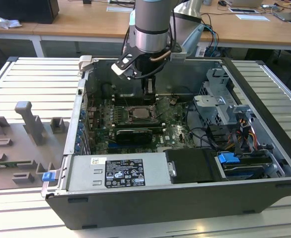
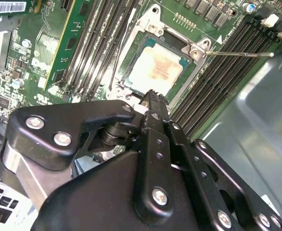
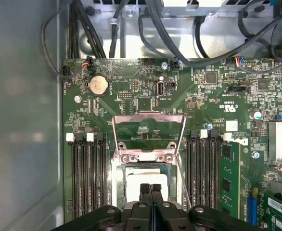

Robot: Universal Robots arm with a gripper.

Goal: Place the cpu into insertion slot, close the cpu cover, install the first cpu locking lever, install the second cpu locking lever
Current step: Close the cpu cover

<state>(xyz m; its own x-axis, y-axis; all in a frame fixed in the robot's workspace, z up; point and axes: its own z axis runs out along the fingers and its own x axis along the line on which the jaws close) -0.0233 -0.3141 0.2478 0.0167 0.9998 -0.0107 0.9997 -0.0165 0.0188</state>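
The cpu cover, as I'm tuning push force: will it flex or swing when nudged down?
The cpu cover looks like thin sheet metal with a large cut-out, so it is probably light yet stiff. It stands raised, hinged beside the insertion slot, so a push would likely swing it, not slide it. Its bare metal may be slippery.

The black gripper [image 1: 148, 91] was held inside the open dark-grey metal computer case [image 1: 160, 208], just above what seemed the square silver-rimmed insertion slot [image 1: 142, 113] on the green circuit board [image 1: 178, 130].
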